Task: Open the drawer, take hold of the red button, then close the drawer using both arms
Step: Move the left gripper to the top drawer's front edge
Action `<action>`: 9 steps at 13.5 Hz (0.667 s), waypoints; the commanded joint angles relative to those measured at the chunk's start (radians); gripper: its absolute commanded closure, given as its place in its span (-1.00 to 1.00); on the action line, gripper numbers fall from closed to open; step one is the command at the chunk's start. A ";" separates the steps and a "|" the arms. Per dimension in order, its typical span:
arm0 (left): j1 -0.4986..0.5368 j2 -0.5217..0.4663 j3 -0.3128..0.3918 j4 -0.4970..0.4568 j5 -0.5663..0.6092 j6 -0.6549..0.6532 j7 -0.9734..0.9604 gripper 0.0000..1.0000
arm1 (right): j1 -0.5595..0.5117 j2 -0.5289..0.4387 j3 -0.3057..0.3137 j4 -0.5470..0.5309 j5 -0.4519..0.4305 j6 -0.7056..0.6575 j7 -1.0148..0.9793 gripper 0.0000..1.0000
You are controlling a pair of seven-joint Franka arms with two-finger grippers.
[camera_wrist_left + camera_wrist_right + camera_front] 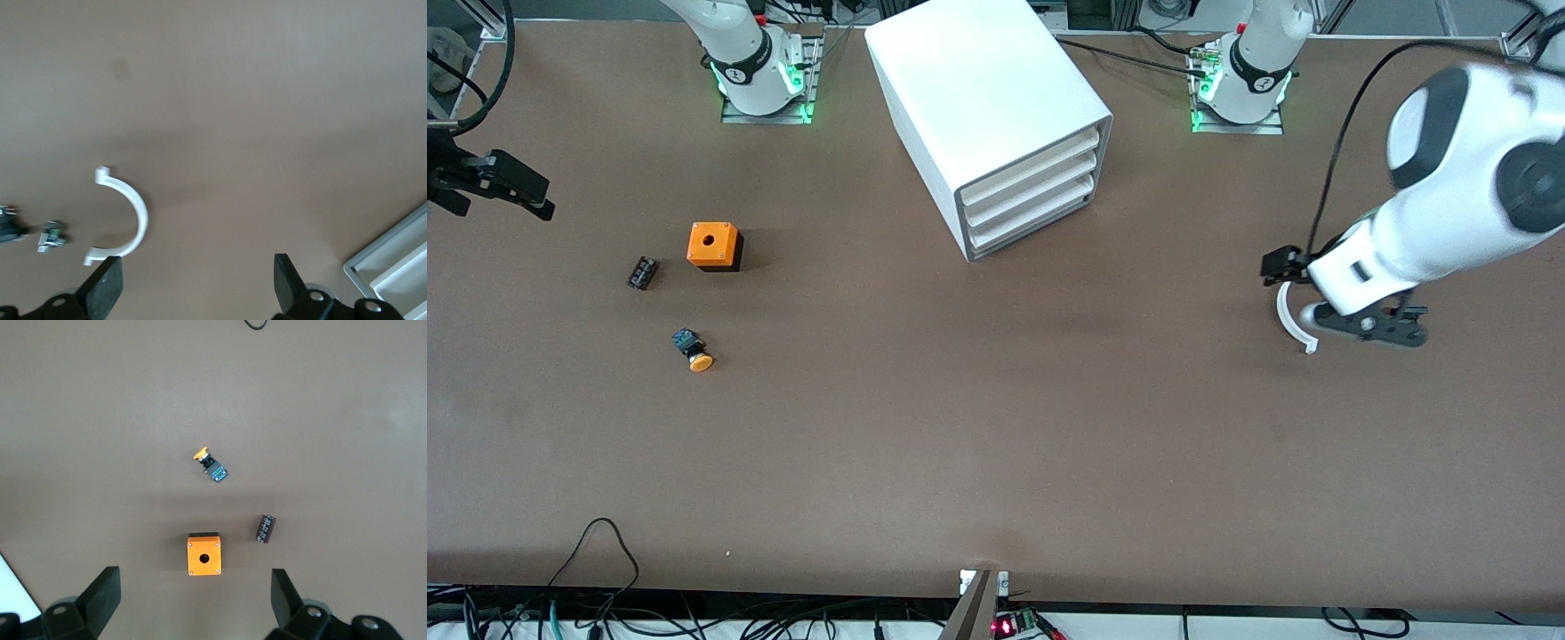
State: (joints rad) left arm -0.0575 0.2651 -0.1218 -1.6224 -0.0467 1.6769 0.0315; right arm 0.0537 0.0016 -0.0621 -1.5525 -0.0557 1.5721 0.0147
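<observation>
Right end effector (494,182) is hanging wide open and empty over the tabletop (996,462) at the right arm's end; orange box (714,245), small black part (642,272) and orange-capped button (693,349) are lying near it, toward the cabinet (996,116). All three drawers are sitting shut; top drawer (1030,165) is facing the left arm's end, long axis across its front. Red button is not showing, presumably inside. Left end effector (1369,322) is hovering open and empty over a white curved piece (1291,320), looking nearer the drawer front.
</observation>
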 commanded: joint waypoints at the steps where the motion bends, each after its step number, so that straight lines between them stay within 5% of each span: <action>1: 0.005 0.043 -0.006 -0.031 -0.103 -0.015 0.030 -1.00 | -0.001 -0.008 -0.002 0.003 0.016 -0.001 0.002 -1.00; 9: 0.011 0.128 -0.006 -0.302 -0.670 -0.005 0.339 -1.00 | -0.001 -0.003 -0.002 0.003 0.016 -0.001 0.002 -1.00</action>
State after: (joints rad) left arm -0.0542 0.3858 -0.1267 -1.8500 -0.5908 1.6700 0.2629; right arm 0.0535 0.0019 -0.0621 -1.5521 -0.0556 1.5723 0.0147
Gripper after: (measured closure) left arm 0.000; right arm 0.000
